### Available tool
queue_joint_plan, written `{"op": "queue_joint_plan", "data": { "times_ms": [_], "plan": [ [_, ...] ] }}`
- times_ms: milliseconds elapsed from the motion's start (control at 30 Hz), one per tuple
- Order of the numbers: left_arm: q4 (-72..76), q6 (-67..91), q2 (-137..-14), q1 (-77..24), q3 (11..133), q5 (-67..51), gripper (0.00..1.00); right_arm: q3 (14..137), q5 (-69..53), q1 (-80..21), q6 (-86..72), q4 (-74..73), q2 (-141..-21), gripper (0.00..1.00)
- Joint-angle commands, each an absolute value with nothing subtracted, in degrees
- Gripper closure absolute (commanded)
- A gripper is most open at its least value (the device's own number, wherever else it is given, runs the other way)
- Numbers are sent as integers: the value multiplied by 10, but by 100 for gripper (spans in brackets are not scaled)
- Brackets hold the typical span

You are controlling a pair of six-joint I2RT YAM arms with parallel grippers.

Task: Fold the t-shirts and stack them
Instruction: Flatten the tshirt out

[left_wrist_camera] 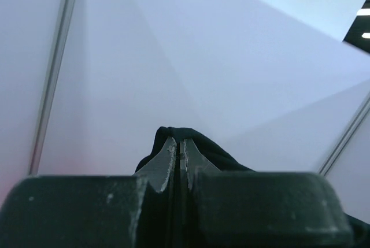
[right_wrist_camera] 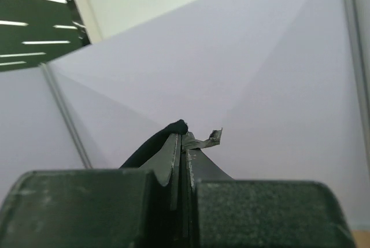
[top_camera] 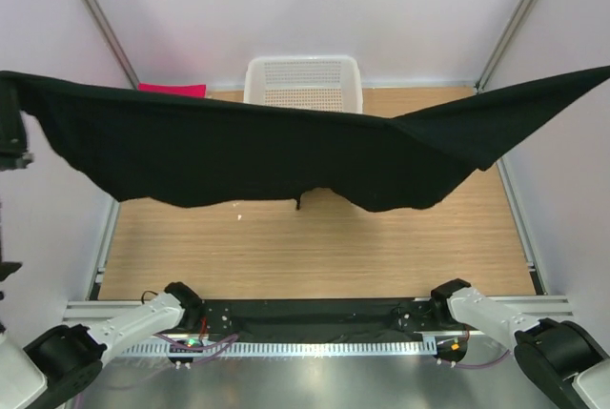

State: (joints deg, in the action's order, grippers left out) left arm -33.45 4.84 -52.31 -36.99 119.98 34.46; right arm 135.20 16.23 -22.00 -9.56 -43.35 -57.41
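The black t-shirt (top_camera: 286,156) hung stretched in the air above the table (top_camera: 315,256). It was taut along its upper edge from the left margin to the right, sagged in an uneven lower hem, and was plain and dark throughout. Only the overhead view showed the pink-red t-shirt (top_camera: 172,89) and the white basket (top_camera: 303,80) at the far edge behind it; the wrist views showed the left gripper (left_wrist_camera: 179,144) and the right gripper (right_wrist_camera: 180,138), each with fingers pressed together, pinching a bunched corner of the black cloth.
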Motion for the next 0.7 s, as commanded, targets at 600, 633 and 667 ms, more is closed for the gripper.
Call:
{"op": "queue_joint_plan", "data": {
  "times_ms": [600, 633, 667],
  "plan": [
    [-82, -94, -561, -367, 1161, 351, 100, 1333, 46, -217, -134, -255, -613, 99],
    [-71, -99, -569, -367, 1158, 357, 100, 1325, 51, -217, -125, -240, -615, 99],
    [-51, -104, -576, -367, 1159, 356, 99, 1308, 65, -217, -117, -233, -616, 99]
  ]
}}
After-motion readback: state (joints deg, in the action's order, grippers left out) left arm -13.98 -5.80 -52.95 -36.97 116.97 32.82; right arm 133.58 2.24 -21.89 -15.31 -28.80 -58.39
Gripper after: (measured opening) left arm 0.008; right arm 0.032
